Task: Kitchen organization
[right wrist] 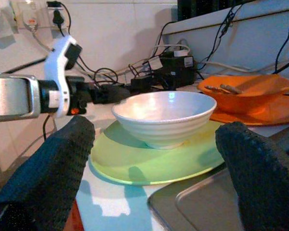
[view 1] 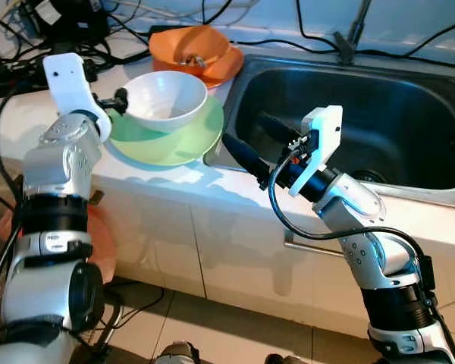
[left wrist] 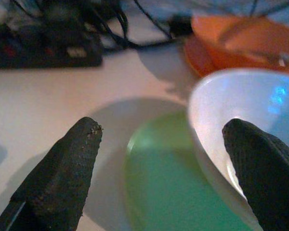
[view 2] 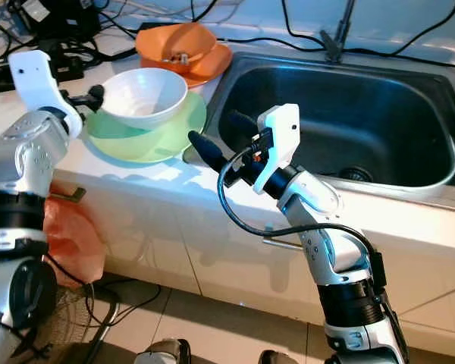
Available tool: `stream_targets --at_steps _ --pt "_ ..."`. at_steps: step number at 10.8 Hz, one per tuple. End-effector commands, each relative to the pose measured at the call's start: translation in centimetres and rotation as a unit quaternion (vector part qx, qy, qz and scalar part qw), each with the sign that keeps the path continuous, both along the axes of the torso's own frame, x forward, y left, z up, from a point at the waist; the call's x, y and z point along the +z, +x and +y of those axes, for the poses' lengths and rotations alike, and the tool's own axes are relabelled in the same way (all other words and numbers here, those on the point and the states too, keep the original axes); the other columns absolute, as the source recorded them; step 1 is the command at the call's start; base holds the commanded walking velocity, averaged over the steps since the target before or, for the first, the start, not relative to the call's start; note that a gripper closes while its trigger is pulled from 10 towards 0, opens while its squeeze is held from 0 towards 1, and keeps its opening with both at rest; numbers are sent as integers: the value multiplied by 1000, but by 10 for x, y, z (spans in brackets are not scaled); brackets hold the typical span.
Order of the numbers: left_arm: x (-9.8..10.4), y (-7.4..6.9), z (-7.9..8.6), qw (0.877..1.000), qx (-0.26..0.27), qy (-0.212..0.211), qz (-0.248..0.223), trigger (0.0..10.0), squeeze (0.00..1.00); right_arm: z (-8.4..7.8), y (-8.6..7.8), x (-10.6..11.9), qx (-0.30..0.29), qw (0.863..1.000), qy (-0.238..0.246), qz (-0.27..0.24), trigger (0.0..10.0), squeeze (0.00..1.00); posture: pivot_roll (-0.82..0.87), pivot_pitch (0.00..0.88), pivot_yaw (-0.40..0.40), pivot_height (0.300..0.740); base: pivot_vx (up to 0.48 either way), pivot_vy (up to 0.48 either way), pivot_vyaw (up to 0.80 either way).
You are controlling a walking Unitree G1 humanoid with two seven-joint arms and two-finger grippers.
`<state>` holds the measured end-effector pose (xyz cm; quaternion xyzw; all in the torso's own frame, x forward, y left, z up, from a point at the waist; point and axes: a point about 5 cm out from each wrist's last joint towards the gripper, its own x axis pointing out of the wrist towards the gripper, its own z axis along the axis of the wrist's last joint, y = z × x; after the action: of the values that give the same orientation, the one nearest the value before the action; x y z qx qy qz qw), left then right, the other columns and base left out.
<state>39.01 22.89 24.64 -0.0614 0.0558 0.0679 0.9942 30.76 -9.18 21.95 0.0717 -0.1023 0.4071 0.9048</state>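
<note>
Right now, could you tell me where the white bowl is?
The white bowl sits on the green plate, left of the sink, beside the left gripper.

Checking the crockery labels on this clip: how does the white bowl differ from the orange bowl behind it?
The white bowl is plain white and looks empty; the orange bowl holds small brownish items. The white bowl sits on a green plate, the orange bowl on an orange plate. The left gripper, open, is at the white bowl's rim; nothing is at the orange bowl. Both stand upright on the counter beside the sink.
</note>
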Motion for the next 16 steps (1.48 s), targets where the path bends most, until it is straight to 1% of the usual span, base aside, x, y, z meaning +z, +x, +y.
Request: stream_targets --at_steps 1,2,5,6,7,8,9,10,11,12,13,16 --pt "-2 2 -3 1000 -14 -10 16 10000 0 1 -3 4 6 1000 -1 -6 10000 0 126 108 63 740 0 0 0" --pt "-5 4 -9 999 -32 -13 22 10000 0 2 -5 4 10 1000 -3 -6 10000 0 121 106 73 740 0 0 0" --pt "-5 13 -30 997 -62 -28 29 10000 0 1 -15 -1 38 999 -32 0 10000 0 105 106 88 740 0 0 0" --pt "-3 14 -32 997 -65 -30 26 10000 0 -1 -15 -2 35 999 -37 2 10000 0 103 107 88 740 0 0 0" --pt "-4 15 -32 996 -68 -45 32 10000 0 -1 -16 -2 36 999 -40 4 10000 0 104 108 89 740 0 0 0" --pt "-10 16 -30 994 -61 -70 51 10000 0 0 -17 -2 40 998 -42 4 10000 0 103 108 91 740 0 0 0" --pt "-16 16 -29 990 -52 -107 72 10000 0 0 -19 -2 45 998 -46 5 10000 0 103 109 93 740 0 0 0" --pt "-19 16 -27 986 -44 -134 84 10000 0 -1 -20 -2 48 998 -50 5 10000 0 101 110 95 740 0 0 0" --pt "-24 16 -24 981 -31 -168 97 3843 0 -2 -21 -2 51 997 -56 5 10000 0 99 110 95 740 0 0 0" --pt "-28 15 -20 976 -21 -190 107 1686 0 -3 -23 -1 54 997 -61 4 10000 0 98 111 95 740 0 0 0" --pt "-29 15 -18 974 -17 -198 112 0 0 -3 -24 -1 57 996 -65 4 10000 0 97 111 94 740 0 0 0" --pt "-28 16 -17 969 -16 -220 107 0 0 -2 -25 -1 59 996 -67 4 10000 0 98 111 94 740 0 0 0"
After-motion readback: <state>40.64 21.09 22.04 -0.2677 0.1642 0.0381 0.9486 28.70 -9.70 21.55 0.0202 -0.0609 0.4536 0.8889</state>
